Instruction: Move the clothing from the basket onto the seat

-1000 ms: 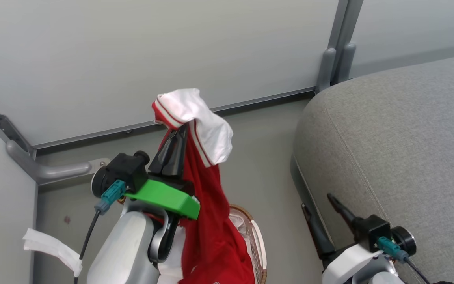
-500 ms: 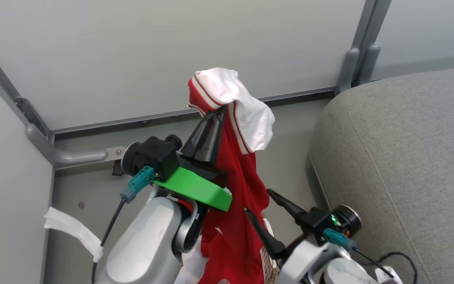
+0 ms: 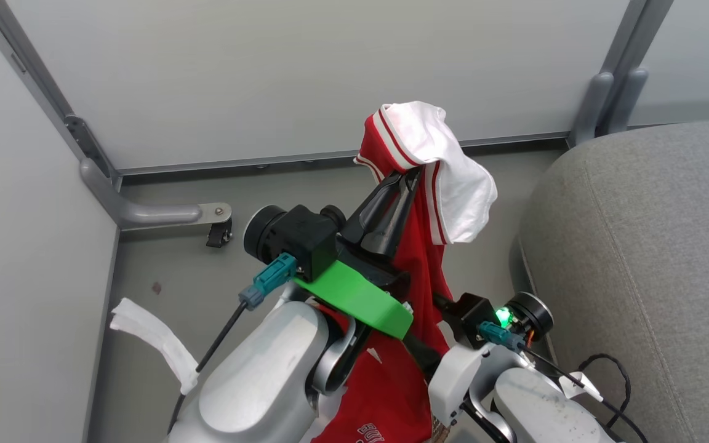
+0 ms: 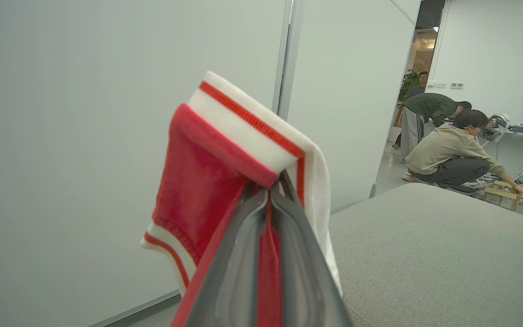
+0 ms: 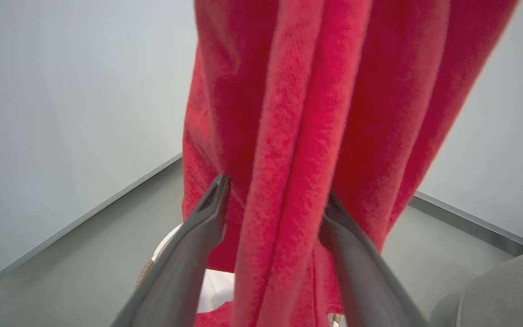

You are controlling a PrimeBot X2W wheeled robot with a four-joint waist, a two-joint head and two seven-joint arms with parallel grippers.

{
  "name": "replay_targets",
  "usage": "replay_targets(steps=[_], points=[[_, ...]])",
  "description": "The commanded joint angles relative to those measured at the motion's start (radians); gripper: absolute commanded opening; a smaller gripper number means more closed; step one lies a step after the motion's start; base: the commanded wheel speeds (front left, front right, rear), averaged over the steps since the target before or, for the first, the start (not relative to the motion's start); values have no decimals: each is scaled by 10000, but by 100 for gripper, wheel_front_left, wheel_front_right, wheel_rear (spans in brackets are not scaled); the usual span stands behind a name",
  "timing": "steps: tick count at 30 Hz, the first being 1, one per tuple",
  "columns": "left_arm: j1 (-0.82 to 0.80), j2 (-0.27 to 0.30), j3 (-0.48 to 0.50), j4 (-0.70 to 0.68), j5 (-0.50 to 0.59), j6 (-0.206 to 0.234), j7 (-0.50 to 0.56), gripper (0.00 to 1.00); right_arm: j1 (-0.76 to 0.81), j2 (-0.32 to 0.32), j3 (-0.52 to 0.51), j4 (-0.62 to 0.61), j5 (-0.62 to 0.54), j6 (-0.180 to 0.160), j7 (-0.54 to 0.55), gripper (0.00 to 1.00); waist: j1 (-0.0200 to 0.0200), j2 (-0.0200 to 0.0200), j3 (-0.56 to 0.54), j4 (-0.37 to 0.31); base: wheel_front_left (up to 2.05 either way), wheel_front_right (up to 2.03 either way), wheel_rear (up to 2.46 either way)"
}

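— Where did we have the red garment (image 3: pixel 419 271)?

— Up in the air, in our left pincer (image 3: pixel 412 179). Its jaws were pressed tight together on a fold just below the striped band. A white panel flopped over the tips to the right, and the red cloth hung straight down.

— And our right pincer (image 5: pixel 276 188)?

— Lower down and nearer to us, with its jaws spread wide. A fold of the hanging cloth ran down between the two fingers (image 5: pixel 211 213), and they were not closed on it.

— Where was the basket (image 5: pixel 164 243)?

— On the floor (image 3: pixel 207 295) beneath the cloth. We saw a bit of its white side and brown rim past the right fingers. We could not tell whether the garment's lower end lay inside it.

— And the seat (image 3: pixel 650 246)?

— To the right, grey and broad. The garment hung to the left of it and apart from it.

— Anything else?

— At the near edge we saw red cloth with white lettering (image 3: pixel 370 431), and we could not tell whether it was the same piece. Far beyond the seat, two people (image 4: pixel 452 150) bent low.
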Motion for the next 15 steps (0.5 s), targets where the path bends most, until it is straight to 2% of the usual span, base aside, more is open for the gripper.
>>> replay_targets(steps=[1, 5, 15], points=[[-219, 28, -37, -20, -117, 72, -6, 0, -97, -39, 40, 155, 228, -6, -45, 0, 0, 0, 62, 235, 0, 0, 0], [-237, 25, -40, 70, -217, 175, -6, 0, 43, -41, -90, 378, 672, -6, -46, 0, 0, 0, 70, 332, 0, 0, 0], [118, 26, 135, 300, -126, 148, -6, 0, 408, -33, -314, 136, 649, -6, -46, 0, 0, 0, -77, 143, 0, 0, 0]])
